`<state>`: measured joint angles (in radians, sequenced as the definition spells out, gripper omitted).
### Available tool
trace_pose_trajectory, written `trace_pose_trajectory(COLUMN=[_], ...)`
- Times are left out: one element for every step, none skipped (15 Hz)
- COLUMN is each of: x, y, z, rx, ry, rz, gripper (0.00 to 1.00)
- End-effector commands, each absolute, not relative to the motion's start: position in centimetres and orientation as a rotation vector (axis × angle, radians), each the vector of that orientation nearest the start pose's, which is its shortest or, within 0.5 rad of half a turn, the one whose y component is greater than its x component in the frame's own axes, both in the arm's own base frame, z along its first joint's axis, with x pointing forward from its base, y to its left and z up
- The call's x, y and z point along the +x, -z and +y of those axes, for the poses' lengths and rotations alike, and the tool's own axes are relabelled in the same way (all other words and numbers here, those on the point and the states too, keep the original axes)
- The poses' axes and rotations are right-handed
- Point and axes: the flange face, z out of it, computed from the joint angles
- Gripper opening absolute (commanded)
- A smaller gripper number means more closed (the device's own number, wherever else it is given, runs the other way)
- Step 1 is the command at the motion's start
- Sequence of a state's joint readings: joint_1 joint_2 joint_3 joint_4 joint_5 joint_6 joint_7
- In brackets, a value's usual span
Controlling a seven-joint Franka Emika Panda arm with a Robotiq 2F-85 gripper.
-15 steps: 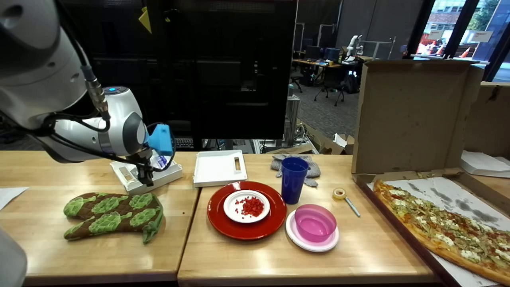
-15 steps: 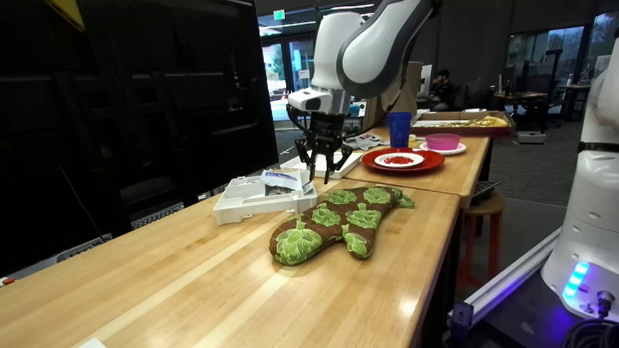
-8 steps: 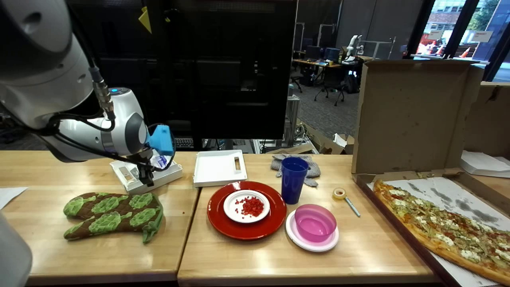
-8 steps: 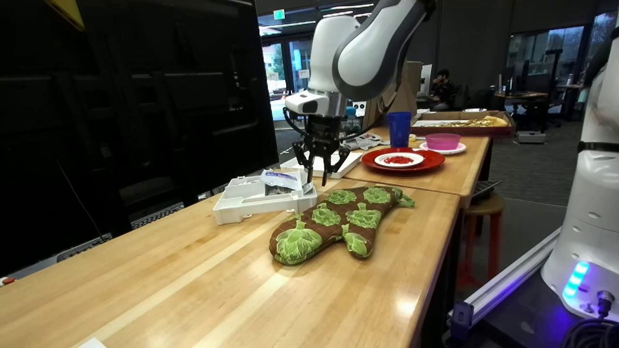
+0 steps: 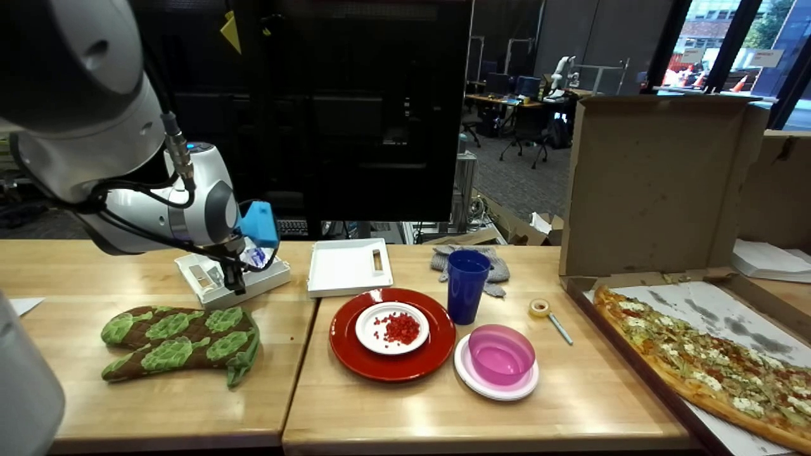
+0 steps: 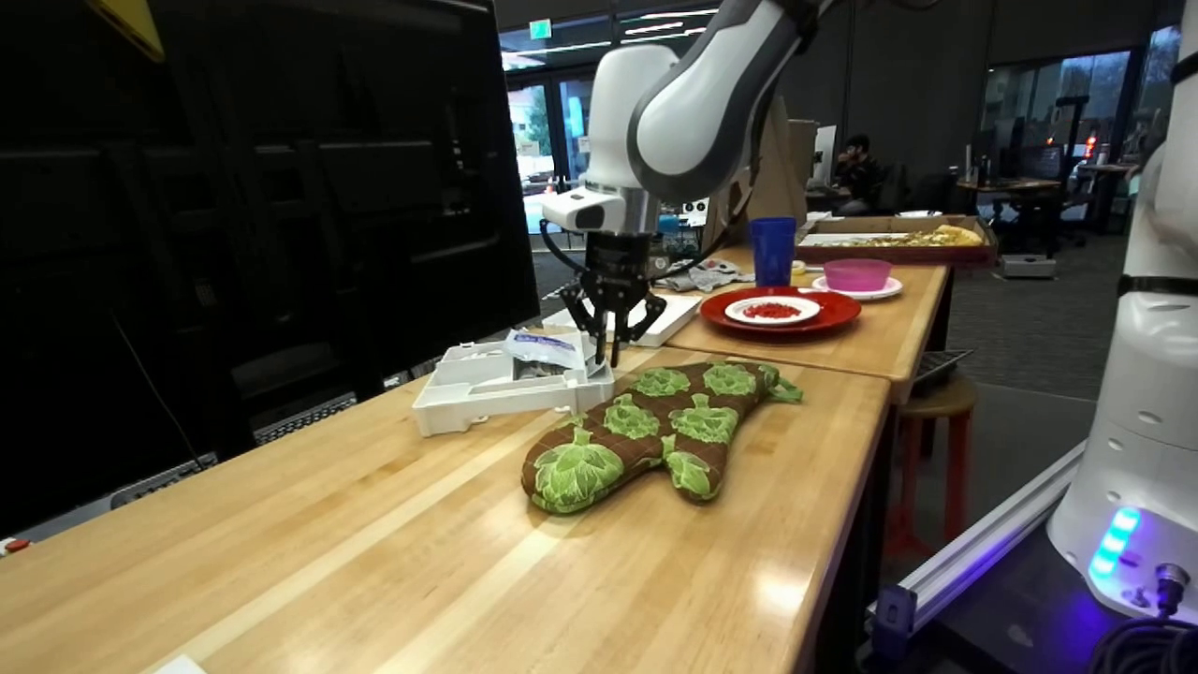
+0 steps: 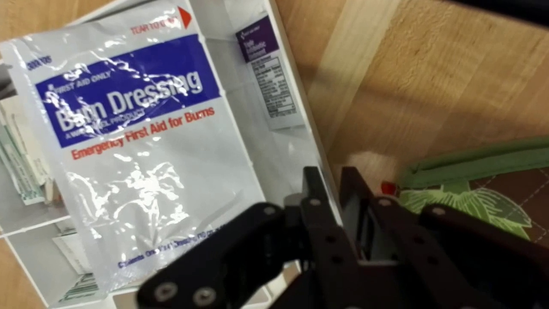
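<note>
My gripper (image 7: 330, 168) points down at the edge of an open white case (image 6: 491, 402); it also shows in both exterior views (image 5: 238, 290) (image 6: 608, 363). Its fingers stand a narrow gap apart. In the wrist view the rim of the case wall (image 7: 253, 141) runs between the fingertips, close to the left finger, with wood showing beside the right one. A Burn Dressing packet (image 7: 141, 128) lies on the case, left of the gripper. A purple-labelled packet (image 7: 270, 73) lies inside along the wall. A brown and green oven mitt (image 5: 180, 342) lies beside the case.
A white lid (image 5: 348, 269) lies beside the case. A red plate (image 5: 345, 354) bears a white plate of red bits. A blue cup (image 5: 467, 288), a pink bowl (image 5: 502, 354) and an open pizza box (image 5: 659, 183) stand beyond. A dark screen (image 6: 262, 206) stands behind the table.
My gripper's fingers have drawn closer together. The gripper has moved slightly lower and toward the case, and the arm has shifted with it. The case, mitt and dishes have not moved.
</note>
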<state>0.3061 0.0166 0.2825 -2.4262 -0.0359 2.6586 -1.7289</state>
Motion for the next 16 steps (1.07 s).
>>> trace_pose_trajectory(x=[42.9, 43.0, 43.2, 43.4, 43.6, 43.7, 43.9, 44.0, 44.1, 44.1, 44.1, 44.1, 44.1, 44.2, 44.3, 44.4], y=[-32.4, -32.5, -32.6, -32.7, -32.7, -32.8, -32.8, -32.8, -32.8, -32.8, -32.6, -32.5, -32.4, -32.4, -32.3, -32.4], z=[28.4, 28.5, 28.4, 28.3, 28.2, 28.0, 27.8, 27.6, 27.5, 27.5, 27.5, 27.3, 27.2, 27.0, 26.8, 26.6], rx=[1.129, 1.122, 1.128, 1.134, 1.139, 1.147, 1.151, 1.156, 1.157, 1.151, 1.144, 1.13, 1.119, 1.114, 1.112, 1.111], ry=[-0.248, -0.251, -0.254, -0.254, -0.255, -0.253, -0.254, -0.255, -0.257, -0.253, -0.241, -0.231, -0.218, -0.211, -0.206, -0.204], rz=[2.784, 2.785, 2.781, 2.779, 2.777, 2.776, 2.773, 2.774, 2.777, 2.779, 2.782, 2.785, 2.788, 2.789, 2.788, 2.788], gripper=[0.0, 0.0, 0.0, 0.0, 0.01, 0.01, 0.01, 0.01, 0.01, 0.01, 0.01, 0.01, 0.01, 0.01, 0.01, 0.01])
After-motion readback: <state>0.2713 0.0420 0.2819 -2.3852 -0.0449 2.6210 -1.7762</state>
